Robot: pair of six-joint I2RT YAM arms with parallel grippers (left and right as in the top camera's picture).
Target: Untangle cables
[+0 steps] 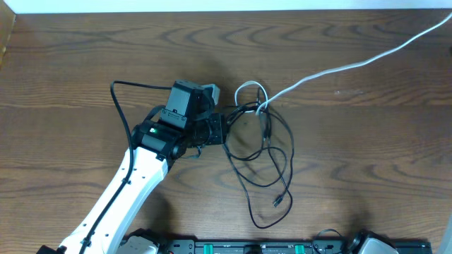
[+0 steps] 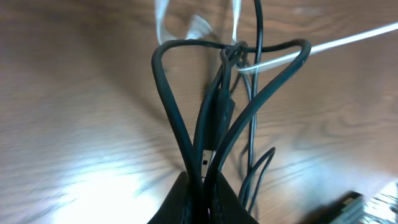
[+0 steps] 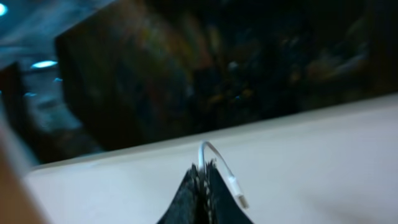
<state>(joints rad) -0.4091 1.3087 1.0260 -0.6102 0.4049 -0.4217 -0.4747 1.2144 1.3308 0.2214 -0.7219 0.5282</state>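
Note:
Thin black cables (image 1: 281,156) lie in tangled loops at the table's middle, a small plug end (image 1: 280,201) nearest the front. My left gripper (image 1: 224,128) is shut on the black strands at the tangle's left side. In the left wrist view they rise from its tips (image 2: 205,186) to a knot (image 2: 233,53). The white cable (image 1: 339,69) loops through that knot and runs taut off the top right. In the right wrist view my right gripper (image 3: 202,171) is shut on the white cable (image 3: 211,152) near its plug (image 3: 239,199). This gripper is outside the overhead view.
The left arm (image 1: 120,190) reaches in from the bottom left, its own thicker black wire (image 1: 116,99) arching beside it. Arm bases (image 1: 282,247) line the front edge. The wooden table (image 1: 367,155) ends at a white strip along the back.

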